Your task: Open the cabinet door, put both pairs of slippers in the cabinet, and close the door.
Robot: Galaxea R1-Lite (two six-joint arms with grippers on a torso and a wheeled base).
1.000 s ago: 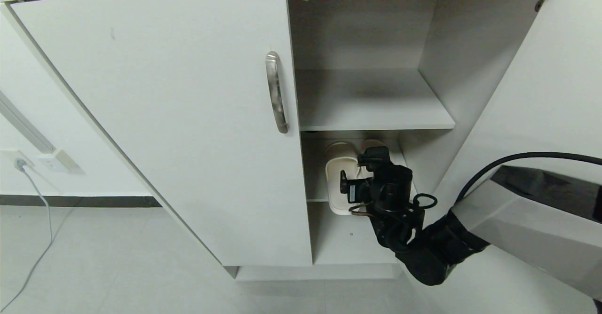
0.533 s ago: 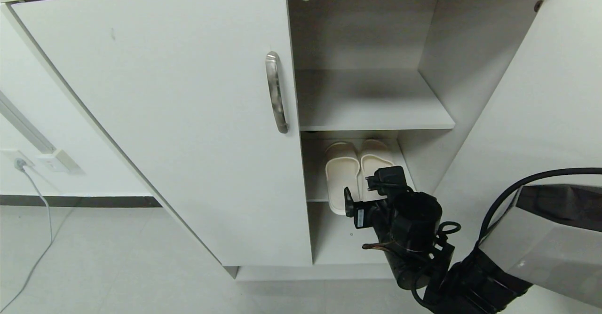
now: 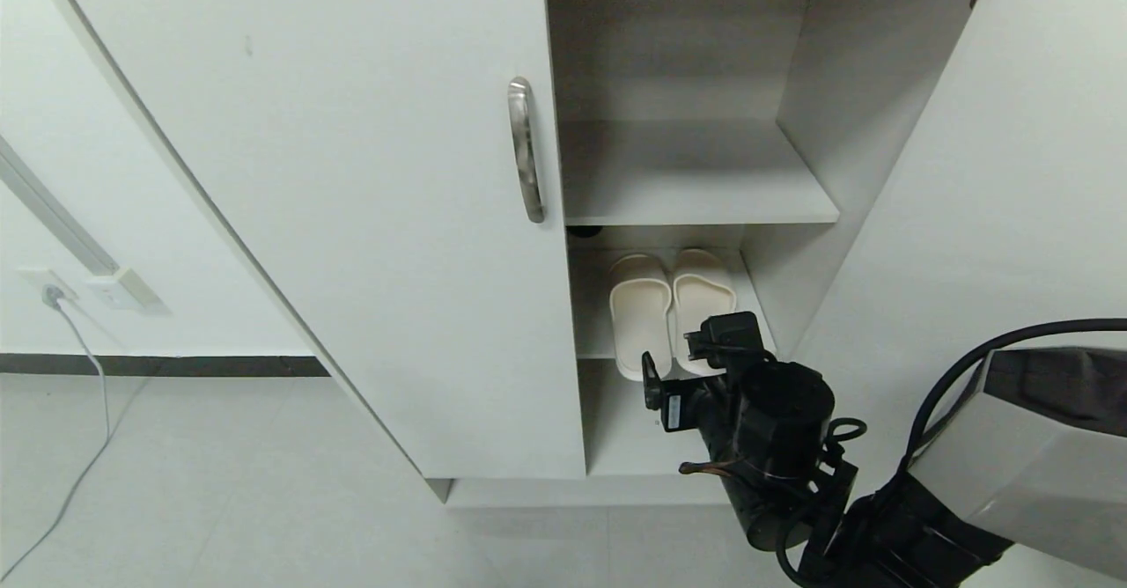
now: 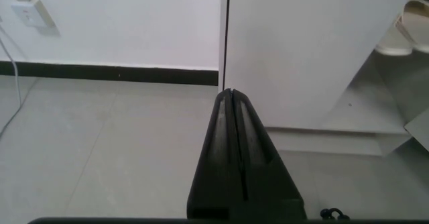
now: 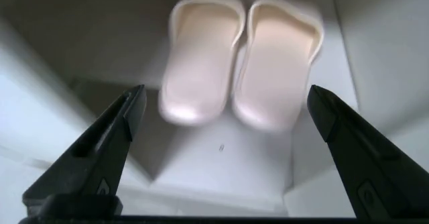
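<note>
A cream pair of slippers (image 3: 671,306) lies side by side on the cabinet's middle shelf, heels hanging slightly over its front edge. My right gripper (image 3: 685,356) is open, just in front of the shelf and clear of the slippers. In the right wrist view its fingers (image 5: 119,120) spread wide with the slippers (image 5: 241,56) beyond them and nothing held. The cabinet's right door (image 3: 995,174) stands open; the left door (image 3: 352,174) is closed. My left gripper (image 4: 230,95) is shut and empty, low over the floor near the cabinet's base, with a slipper heel (image 4: 402,33) far off.
The upper shelf (image 3: 696,174) and bottom shelf (image 3: 625,429) are bare. A metal handle (image 3: 526,148) sits on the closed left door. A wall socket with a cable (image 3: 51,296) is at the left, above light floor tiles (image 3: 220,518).
My right gripper has let go of the slippers and drawn back out of the cabinet, leaving them on the middle shelf. The head camera has shifted slightly.
</note>
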